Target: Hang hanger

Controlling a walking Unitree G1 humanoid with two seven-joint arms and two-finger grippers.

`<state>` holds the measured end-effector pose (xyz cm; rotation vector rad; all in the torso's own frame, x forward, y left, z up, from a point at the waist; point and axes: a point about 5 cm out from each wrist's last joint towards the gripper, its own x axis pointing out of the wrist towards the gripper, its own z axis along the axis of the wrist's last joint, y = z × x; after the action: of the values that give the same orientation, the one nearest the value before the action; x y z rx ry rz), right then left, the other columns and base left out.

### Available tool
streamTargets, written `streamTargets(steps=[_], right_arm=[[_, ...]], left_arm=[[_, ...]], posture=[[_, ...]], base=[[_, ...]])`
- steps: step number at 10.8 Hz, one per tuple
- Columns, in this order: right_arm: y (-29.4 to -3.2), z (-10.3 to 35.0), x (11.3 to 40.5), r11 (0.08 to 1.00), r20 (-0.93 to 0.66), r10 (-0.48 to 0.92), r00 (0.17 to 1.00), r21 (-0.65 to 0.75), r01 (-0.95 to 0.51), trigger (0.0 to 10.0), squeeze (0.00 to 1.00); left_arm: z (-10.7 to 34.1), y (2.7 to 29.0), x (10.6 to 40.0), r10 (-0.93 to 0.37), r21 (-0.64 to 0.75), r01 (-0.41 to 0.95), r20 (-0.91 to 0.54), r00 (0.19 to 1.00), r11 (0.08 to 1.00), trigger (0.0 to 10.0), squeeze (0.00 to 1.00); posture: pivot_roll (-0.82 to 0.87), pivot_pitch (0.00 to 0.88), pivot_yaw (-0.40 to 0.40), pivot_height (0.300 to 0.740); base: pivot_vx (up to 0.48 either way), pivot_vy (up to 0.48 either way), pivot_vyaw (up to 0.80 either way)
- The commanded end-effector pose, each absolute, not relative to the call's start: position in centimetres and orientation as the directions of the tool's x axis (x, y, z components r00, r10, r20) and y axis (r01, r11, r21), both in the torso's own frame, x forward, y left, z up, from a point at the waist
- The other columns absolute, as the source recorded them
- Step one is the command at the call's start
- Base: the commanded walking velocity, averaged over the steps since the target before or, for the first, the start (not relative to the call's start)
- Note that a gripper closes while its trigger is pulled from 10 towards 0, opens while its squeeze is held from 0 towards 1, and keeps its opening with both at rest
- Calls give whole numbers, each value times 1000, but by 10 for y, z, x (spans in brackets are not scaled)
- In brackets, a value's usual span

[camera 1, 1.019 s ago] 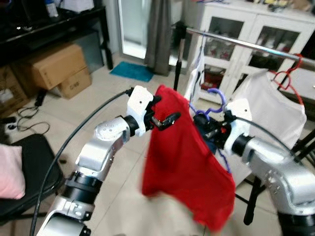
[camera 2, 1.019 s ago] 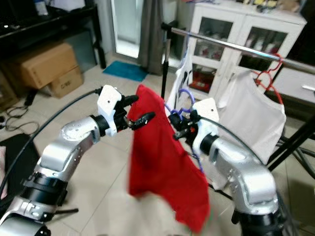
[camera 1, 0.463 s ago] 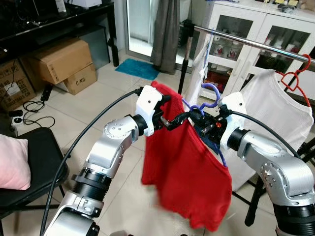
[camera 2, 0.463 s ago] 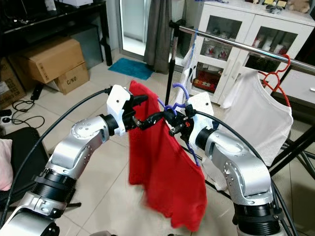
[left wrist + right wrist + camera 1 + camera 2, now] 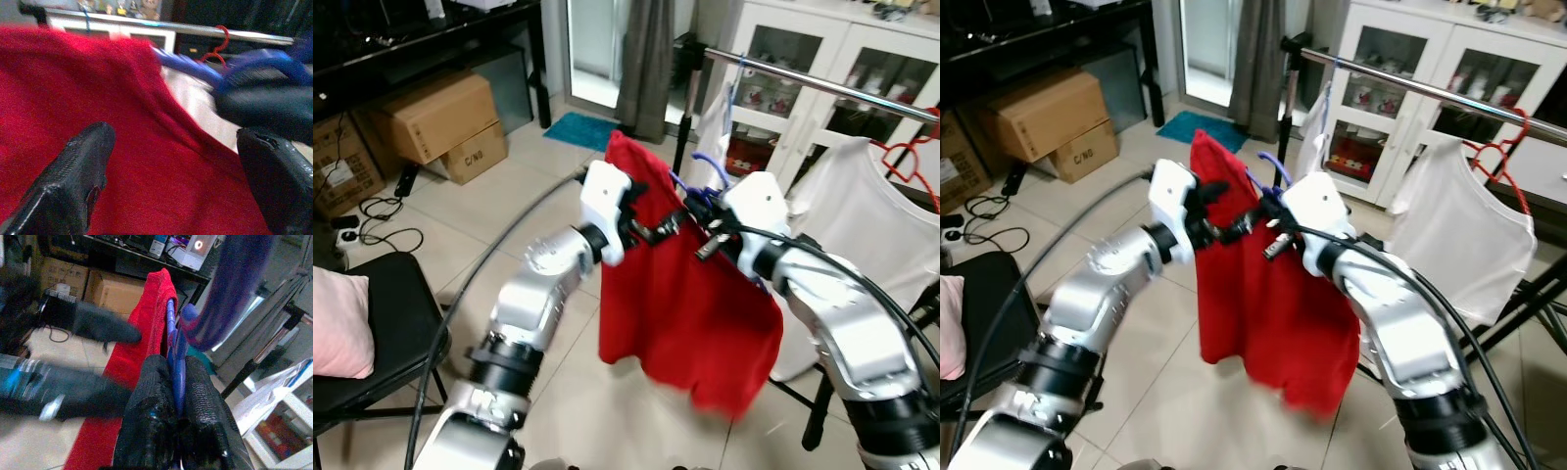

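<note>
Our right end effector (image 5: 178,431) is clenched on the blue hanger (image 5: 172,338), which carries a red shirt (image 5: 690,304) in mid-air below the rail (image 5: 822,85). Our left end effector (image 5: 171,171) is spread wide against the shirt, holding nothing.

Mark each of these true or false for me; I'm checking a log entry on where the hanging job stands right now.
1. The right gripper is shut on the blue hanger. True.
2. The red shirt already hangs from the metal rail. False: both arms hold it up short of the rail.
3. The left gripper is open, beside the red shirt. True.
4. The white shirt on the rail hangs from a blue hanger. False: its hanger is red.
</note>
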<state>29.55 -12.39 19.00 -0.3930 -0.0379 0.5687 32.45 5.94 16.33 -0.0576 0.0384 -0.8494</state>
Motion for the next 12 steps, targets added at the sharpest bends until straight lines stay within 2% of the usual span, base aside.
streamTargets(steps=[1, 2, 3, 4, 6, 7, 12], right_arm=[[-122, 197, 298, 757, -40, 513, 857, -450, -474, 0, 0], [-122, 192, 301, 739, -64, 465, 883, -521, -427, 0, 0], [-123, 187, 303, 726, -82, 450, 889, -546, -418, 0, 0], [-125, 185, 304, 733, -81, 430, 899, -550, -400, 0, 0], [-133, 181, 311, 735, -82, 360, 930, -589, -336, 0, 0], [-136, 182, 314, 739, -64, 317, 946, -609, -288, 0, 0], [-131, 190, 317, 757, 27, 316, 948, -610, -235, 0, 0]], left_arm=[[163, 55, 322, -760, -22, 759, -38, 649, 650, 10000, 0], [155, 57, 321, -743, 118, 752, -119, 659, 648, 10000, 0], [154, 56, 315, -765, 184, 776, -141, 629, 604, 10000, 0], [152, 62, 309, -751, 254, 763, -164, 640, 595, 10000, 0], [149, 75, 311, -623, 223, 626, -94, 777, 747, 10000, 0], [154, 74, 314, -588, 112, 587, -23, 808, 802, 10000, 0], [160, 62, 332, -575, 87, 574, -14, 818, 814, 10000, 0]], posture=[[-65, 0, -48, 740], [-71, 0, -46, 740], [-74, 0, -43, 740], [-76, 0, -46, 740], [-73, 0, -55, 740], [-72, 0, -56, 740], [-64, 0, -50, 740]], base=[[0, 0, 0], [0, 0, 0], [0, 0, 0], [0, 0, 0], [0, 0, 0], [0, 0, 0], [0, 0, 0]])
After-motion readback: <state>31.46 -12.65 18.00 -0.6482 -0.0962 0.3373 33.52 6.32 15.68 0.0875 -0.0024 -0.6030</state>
